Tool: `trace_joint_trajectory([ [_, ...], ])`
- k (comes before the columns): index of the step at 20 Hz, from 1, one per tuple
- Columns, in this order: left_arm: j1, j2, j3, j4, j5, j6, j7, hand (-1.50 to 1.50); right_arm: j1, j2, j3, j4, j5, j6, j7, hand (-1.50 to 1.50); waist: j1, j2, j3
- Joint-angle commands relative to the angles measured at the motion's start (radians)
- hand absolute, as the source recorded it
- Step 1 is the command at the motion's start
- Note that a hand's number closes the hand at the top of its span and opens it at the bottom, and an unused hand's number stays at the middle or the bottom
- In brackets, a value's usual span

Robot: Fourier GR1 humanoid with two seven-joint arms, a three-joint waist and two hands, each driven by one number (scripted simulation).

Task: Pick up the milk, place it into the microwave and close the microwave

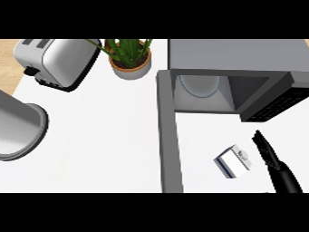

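From my station I judge the task to be at its very start. The milk [235, 161] sits on the white table [103, 149], in front of the microwave [240, 68] and well short of its opening. Nothing holds it yet.

My right hand [265, 147] comes in from the lower right and stands just beside the carton on its right side. Its fingers are straight and close together, pointing away from me, and they wrap around nothing. I cannot tell whether they touch the carton's edge or stop a little short of it. My left hand shows nowhere in the view.

The microwave is ready to receive the milk. Its door [171, 136] is swung out towards me as a long grey panel to the left of the carton, and the cavity lies open with the glass plate [200, 85] visible inside.

So every step is left, as I read it: close the fingers round the carton, lift it, carry it forward into the cavity, let go, then swing the door shut.

A toaster [55, 61], a potted plant [130, 56] and a grey cylinder [13, 122] stand well apart on the left, out of my way.
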Motion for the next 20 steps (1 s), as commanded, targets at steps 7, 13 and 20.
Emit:
trace_joint_trajectory([
  [7,0.051,-0.018,0.012,-0.130,0.146,-0.014,0.028,-1.50,-0.213,-0.048,-0.032,0.457,0.094,-0.057,-0.260,-1.50,-0.004,0.004,0.001],
  [13,0.092,0.001,0.072,-0.123,0.213,-0.057,-0.004,-1.50,-0.330,-0.039,-0.073,0.696,0.086,-0.068,-0.371,-1.50,0.010,0.005,0.002],
  [20,0.070,0.034,0.074,-0.074,0.225,-0.061,0.006,-1.50,-0.445,-0.012,-0.090,0.839,0.063,-0.033,-0.397,1.50,0.006,0.008,0.003],
])
